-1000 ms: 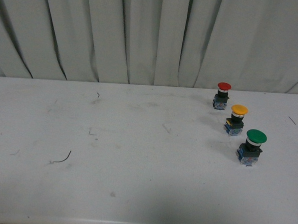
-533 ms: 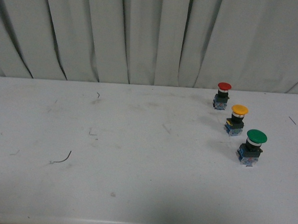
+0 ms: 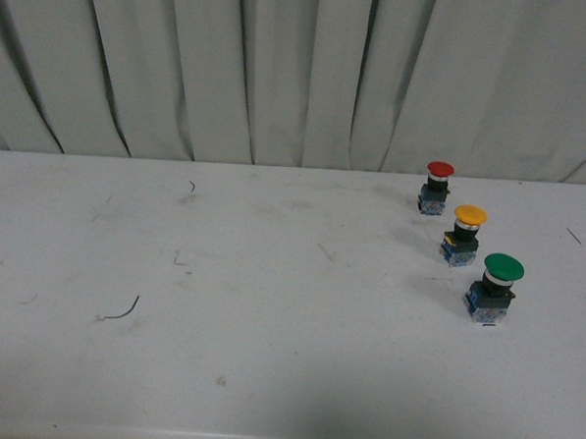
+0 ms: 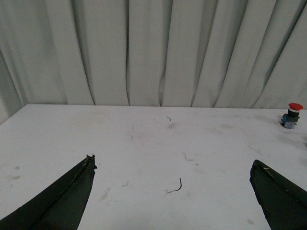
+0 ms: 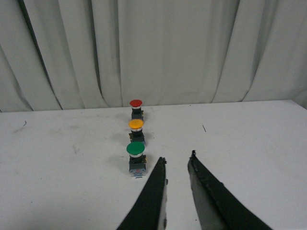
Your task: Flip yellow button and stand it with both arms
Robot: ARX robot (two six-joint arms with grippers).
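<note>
The yellow button [image 3: 467, 235] stands cap up on the white surface [image 3: 269, 307], in a row between the red button [image 3: 437, 187] and the green button [image 3: 496, 287]; it looks small, light and hard, with a smooth round cap that may slip, so grab the blocky base; the left gripper [image 4: 172, 167] jaws are wide apart; the right gripper [image 5: 177, 160] jaws are nearly together, holding nothing.

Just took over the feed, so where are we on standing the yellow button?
The yellow button already stands cap up, between the red button and the green button, untouched. Nothing is in hand: the left gripper is wide open, the right gripper narrowly open, both empty and short of the row. Whether a flip is left, I cannot tell.
</note>
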